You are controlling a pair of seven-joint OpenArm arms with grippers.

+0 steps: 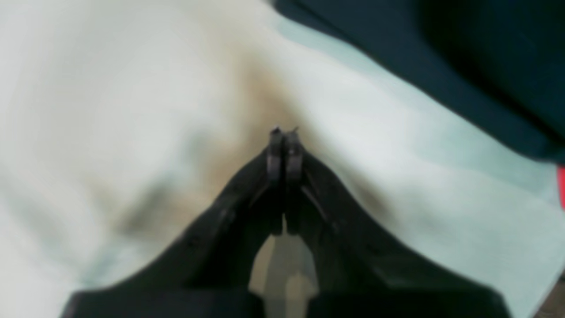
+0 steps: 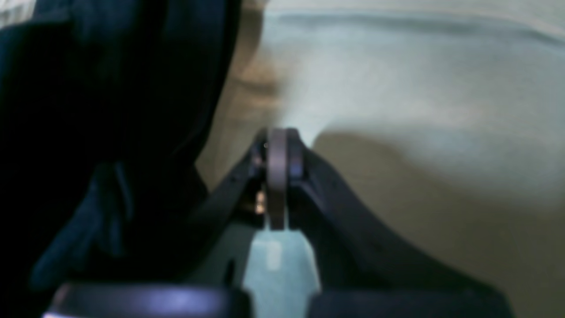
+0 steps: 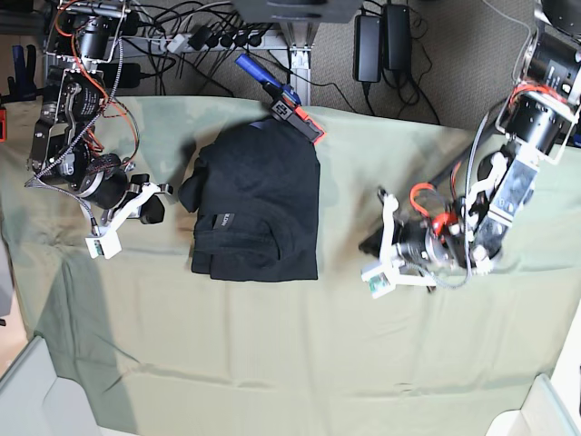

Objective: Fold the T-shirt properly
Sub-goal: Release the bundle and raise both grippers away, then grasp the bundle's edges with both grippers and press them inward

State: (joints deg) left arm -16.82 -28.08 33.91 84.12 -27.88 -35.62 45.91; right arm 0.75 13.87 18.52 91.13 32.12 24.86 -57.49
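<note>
The black T-shirt (image 3: 259, 200) lies folded into a compact rectangle on the middle of the table, a small tag showing on its front part. In the base view my left gripper (image 3: 372, 243) hovers over the cloth to the right of the shirt, apart from it. My right gripper (image 3: 152, 210) sits close to the shirt's left edge. The left wrist view shows the left gripper (image 1: 284, 132) shut and empty, with the T-shirt (image 1: 485, 53) at the upper right. Seen from the right wrist, the right gripper (image 2: 278, 137) is shut on nothing, beside the T-shirt (image 2: 110, 110).
A pale green cloth (image 3: 272, 363) covers the whole table. A blue and red tool (image 3: 283, 98) lies at the shirt's far edge. Cables and power bricks (image 3: 368, 45) sit beyond the table's back edge. A red object (image 1: 561, 185) shows at the left wrist view's right edge.
</note>
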